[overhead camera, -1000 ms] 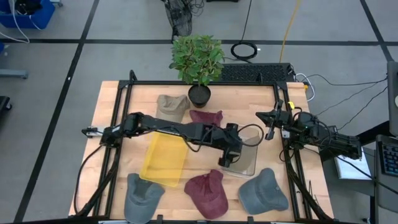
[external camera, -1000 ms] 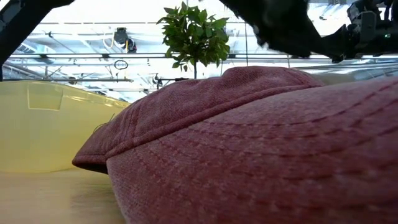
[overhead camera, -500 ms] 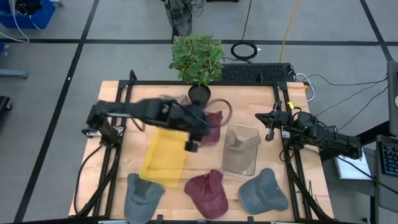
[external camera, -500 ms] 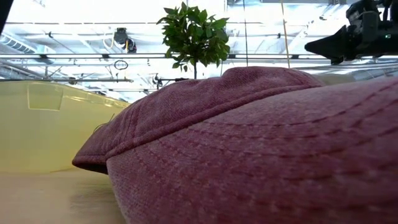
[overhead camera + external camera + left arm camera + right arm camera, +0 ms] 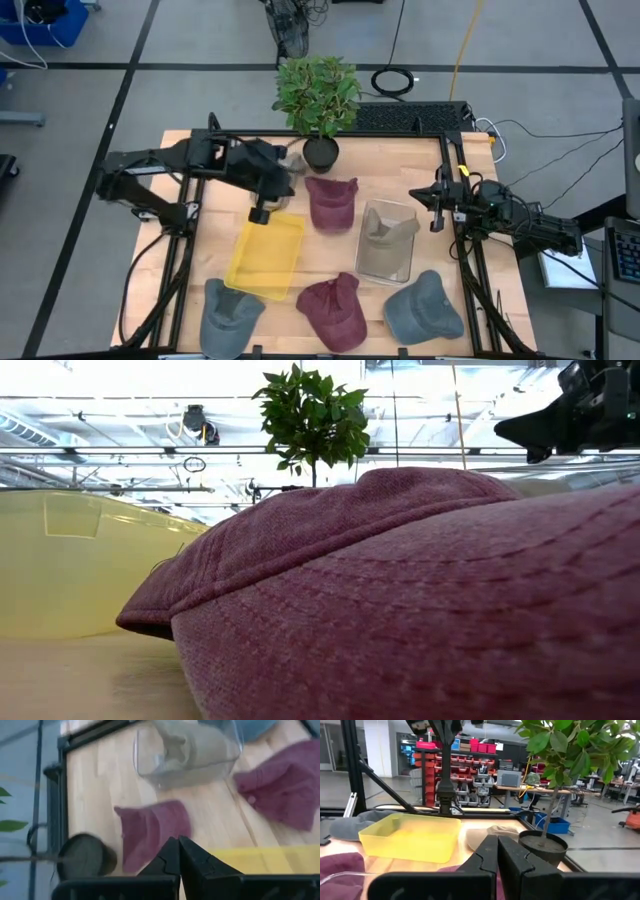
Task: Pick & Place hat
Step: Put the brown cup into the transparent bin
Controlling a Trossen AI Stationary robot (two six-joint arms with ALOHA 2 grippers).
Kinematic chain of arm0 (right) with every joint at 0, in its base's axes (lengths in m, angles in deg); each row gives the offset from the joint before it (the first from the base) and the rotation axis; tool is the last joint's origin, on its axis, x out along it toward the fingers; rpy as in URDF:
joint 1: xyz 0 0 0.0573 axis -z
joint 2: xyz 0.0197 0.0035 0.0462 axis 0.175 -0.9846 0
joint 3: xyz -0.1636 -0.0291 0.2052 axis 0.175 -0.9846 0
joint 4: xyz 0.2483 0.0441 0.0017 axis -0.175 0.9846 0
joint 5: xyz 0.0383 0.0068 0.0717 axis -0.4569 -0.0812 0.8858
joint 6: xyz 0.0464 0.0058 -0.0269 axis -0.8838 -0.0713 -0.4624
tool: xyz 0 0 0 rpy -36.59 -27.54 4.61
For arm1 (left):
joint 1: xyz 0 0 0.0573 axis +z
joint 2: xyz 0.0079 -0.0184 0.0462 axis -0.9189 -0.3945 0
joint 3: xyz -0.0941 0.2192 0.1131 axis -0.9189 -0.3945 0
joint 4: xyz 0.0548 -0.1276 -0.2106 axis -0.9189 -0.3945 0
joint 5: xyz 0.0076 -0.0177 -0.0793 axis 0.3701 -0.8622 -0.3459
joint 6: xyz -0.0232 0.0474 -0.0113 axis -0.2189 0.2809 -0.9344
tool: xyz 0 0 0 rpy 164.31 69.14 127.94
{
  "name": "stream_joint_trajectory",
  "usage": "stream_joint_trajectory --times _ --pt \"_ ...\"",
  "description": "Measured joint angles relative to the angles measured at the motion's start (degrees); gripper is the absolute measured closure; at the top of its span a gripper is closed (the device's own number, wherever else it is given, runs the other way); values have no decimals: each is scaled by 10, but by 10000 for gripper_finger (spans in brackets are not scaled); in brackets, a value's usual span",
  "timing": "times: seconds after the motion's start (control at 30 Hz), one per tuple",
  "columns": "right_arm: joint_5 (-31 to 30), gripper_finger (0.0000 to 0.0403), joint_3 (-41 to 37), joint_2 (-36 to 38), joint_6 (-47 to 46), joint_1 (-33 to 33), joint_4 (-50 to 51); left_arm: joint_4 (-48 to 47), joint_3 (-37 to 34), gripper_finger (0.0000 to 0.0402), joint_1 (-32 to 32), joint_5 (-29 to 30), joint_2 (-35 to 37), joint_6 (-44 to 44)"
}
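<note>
A beige hat [image 5: 386, 229] lies inside the clear bin [image 5: 400, 268] right of the table's middle. A maroon hat [image 5: 331, 200] rests flat on the wood beside it. My left gripper [image 5: 259, 214] hovers shut over the far edge of the yellow bin [image 5: 265, 255], holding nothing; its shut fingertips [image 5: 178, 854] show in the left wrist view. Another maroon hat [image 5: 333, 309] lies near the front edge and fills the low view [image 5: 400, 590]. My right gripper [image 5: 434, 214] waits shut at the table's right edge, empty.
A grey hat [image 5: 228, 312] lies at the front left and a blue-grey hat [image 5: 424, 308] at the front right. A beige hat [image 5: 292, 160] sits at the back beside the potted plant [image 5: 320, 152]. A black frame [image 5: 452, 160] borders the table.
My left gripper has drawn away from the clear bin, going toward the table's left and far edges, and now hovers over the yellow bin's far edge. The beige hat stays lying in the clear bin.
</note>
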Motion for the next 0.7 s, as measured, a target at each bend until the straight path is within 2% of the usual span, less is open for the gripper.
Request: stream_joint_trajectory --times 0.23,0.4,0.57,0.7 --pt "-1 403 -11 0 -20 0 -2 237 -300 399 96 -94 161 -14" --pt "-1 403 -27 0 -27 0 -33 383 -469 398 154 -95 213 -67" --pt "-1 403 -52 0 -47 0 -73 478 -555 398 175 -97 207 -75" --pt "-1 403 -66 0 -54 0 -106 474 -578 399 202 -68 207 -65"
